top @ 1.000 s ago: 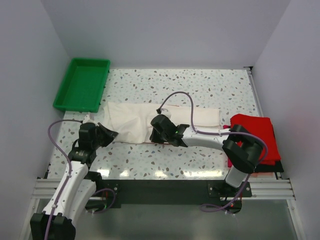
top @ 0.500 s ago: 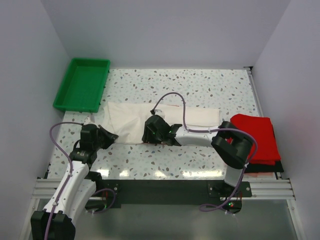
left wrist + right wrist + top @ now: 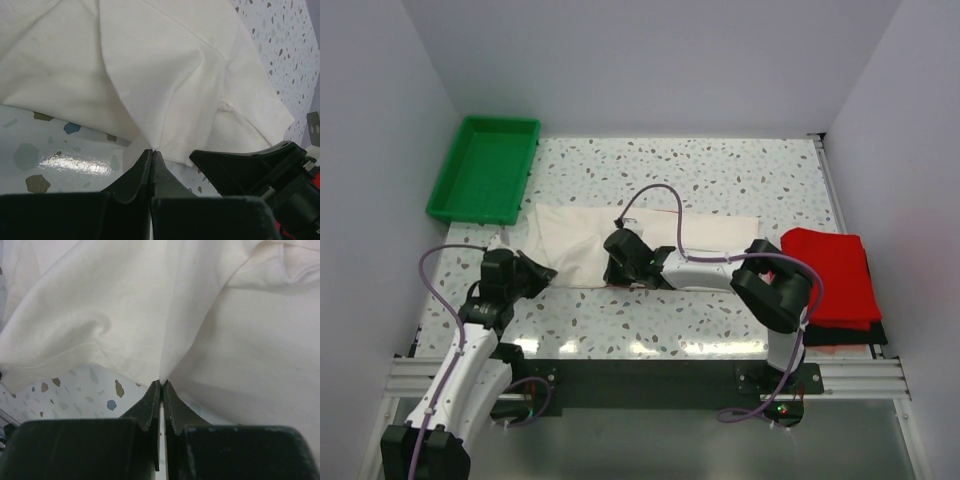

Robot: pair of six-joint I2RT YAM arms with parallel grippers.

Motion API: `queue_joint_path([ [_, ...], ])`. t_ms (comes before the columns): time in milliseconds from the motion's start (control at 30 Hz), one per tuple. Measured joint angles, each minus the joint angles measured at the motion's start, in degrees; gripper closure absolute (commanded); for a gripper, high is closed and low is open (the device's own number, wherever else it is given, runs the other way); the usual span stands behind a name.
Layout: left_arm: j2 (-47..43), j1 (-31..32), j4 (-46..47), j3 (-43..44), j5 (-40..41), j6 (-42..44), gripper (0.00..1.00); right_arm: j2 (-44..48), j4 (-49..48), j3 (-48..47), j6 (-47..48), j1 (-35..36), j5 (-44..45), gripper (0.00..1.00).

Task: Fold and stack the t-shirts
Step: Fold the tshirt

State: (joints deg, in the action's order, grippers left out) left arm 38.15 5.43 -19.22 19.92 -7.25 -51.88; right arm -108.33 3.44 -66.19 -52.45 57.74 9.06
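Jaws, L & R, clamp off-white t-shirt [image 3: 572,245] at near edge.

Off-white t-shirt [image 3: 570,240] near green tray [image 3: 475,212]

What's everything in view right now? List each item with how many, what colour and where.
off-white t-shirt: one, off-white, spread across the middle of the table
red t-shirts: folded pile, number unclear, red, right edge of the table
black cloth: one, black, under the red pile, only its near edge shows
tray: one, green, far left corner
table: one, white with dark speckles
cables: two, purple, one along each arm
left arm: one, white and black, near left; jaws shut on the off-white t-shirt's near left edge
right arm: one, white and black, reaching in from the near right; jaws shut on the same shirt's near edge
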Motion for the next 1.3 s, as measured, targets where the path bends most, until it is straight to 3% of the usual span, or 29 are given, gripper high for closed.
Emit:
queue_joint_path([
  [567, -8.50, 0.66, -8.55, -0.02, 3.72, -3.41, 1.00, 8.28, 0.17, 7.63, 0.24, -1.42, -1.25, 1.00],
  [733, -7.23, 0.66, -9.03, -0.02, 4.96, -3.91, 1.00, 8.55, -0.24, 7.72, 0.50, -1.44, -3.06, 1.00],
  [967, 5.90, 0.66, -5.95, 2.58, 6.01, -3.26, 1.00, 6.97, -0.50, 5.86, 0.83, -3.91, -8.90, 1.00],
  [1300, 25.42, 0.66, -0.52, 16.15, 8.04, -0.37, 0.99, 2.75, 0.44, -1.07, 0.37, -13.00, -16.96, 1.00],
])
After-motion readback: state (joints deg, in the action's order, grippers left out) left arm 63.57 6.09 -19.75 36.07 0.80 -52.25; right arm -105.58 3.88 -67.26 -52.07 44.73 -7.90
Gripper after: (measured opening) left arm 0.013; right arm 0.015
